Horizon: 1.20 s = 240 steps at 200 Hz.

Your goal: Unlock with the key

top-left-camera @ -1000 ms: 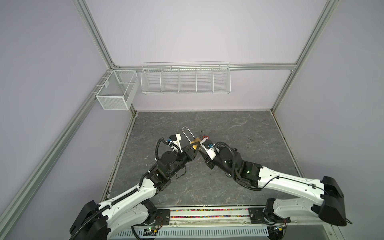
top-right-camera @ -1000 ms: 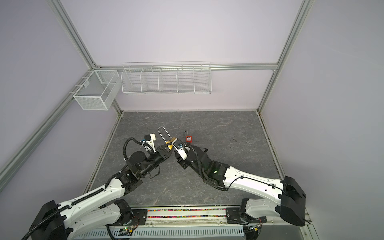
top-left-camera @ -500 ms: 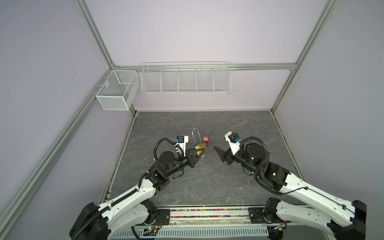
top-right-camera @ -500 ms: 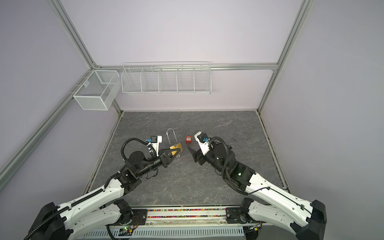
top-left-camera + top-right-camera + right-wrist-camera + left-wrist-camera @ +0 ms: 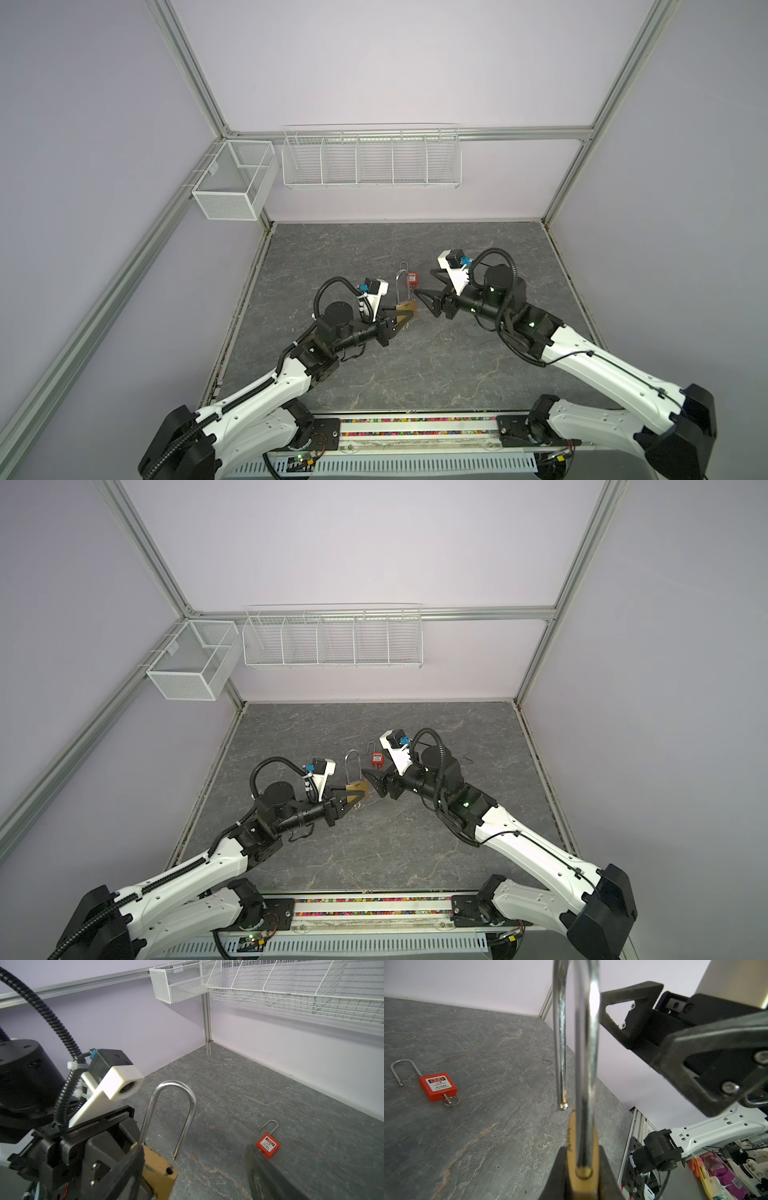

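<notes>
A brass padlock (image 5: 408, 309) (image 5: 360, 789) with a long silver shackle (image 5: 586, 1043) is held above the floor, and my left gripper (image 5: 409, 319) (image 5: 582, 1169) is shut on its body. One shackle leg hangs free of its hole in the body (image 5: 169, 1171). My right gripper (image 5: 424, 283) (image 5: 372, 763) (image 5: 193, 1174) stands open just right of the padlock (image 5: 158, 1167), one finger (image 5: 124, 1167) close beside the body. The brass padlock's keyhole side is hidden. A key (image 5: 449, 1100) with a ring sticks out of a red padlock (image 5: 438, 1086) on the floor.
The red padlock (image 5: 412, 277) (image 5: 377, 757) (image 5: 268, 1145) lies just behind both grippers, its shackle open. A white mesh box (image 5: 235, 183) hangs on the left wall and a wire rack (image 5: 372, 160) on the back wall. Grey stone floor (image 5: 374, 374) spreads around.
My right gripper let go at the brass padlock, opened and drew back to the right, then came back close to it. My left gripper carried the padlock slightly right.
</notes>
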Motion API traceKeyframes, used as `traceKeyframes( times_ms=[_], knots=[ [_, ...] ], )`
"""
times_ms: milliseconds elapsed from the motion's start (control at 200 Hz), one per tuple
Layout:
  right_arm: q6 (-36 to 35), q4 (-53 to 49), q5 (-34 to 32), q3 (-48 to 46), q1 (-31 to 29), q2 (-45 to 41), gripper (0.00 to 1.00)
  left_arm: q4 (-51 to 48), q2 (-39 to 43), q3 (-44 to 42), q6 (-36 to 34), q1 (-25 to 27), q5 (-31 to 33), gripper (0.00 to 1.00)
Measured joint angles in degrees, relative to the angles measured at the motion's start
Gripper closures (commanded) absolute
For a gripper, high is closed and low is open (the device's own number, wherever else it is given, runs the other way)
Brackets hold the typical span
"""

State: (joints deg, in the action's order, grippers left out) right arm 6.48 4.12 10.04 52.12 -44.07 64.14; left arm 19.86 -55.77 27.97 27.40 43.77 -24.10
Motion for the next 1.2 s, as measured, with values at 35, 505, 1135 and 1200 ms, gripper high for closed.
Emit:
traceKeyframes(
  times_ms=[35,505,1135,1200],
  knots=[
    [0.39,-0.02,0.59,0.46,0.11,0.61,0.28,0.02,0.0,0.0,-0.11,0.0,-0.37,1.0],
    [3.41,-0.33,1.84,5.29,0.22,8.55,0.3,2.82,-0.72,0.0,-0.07,0.0,-4.15,1.0],
    [5.7,-2.73,-7.91,8.37,0.04,10.56,0.3,7.39,-5.62,0.57,0.98,0.07,-5.77,1.0],
    [5.55,-2.78,-8.26,8.37,0.0,10.54,0.3,7.65,-5.66,0.57,1.01,0.15,-5.86,1.0]
  ],
)
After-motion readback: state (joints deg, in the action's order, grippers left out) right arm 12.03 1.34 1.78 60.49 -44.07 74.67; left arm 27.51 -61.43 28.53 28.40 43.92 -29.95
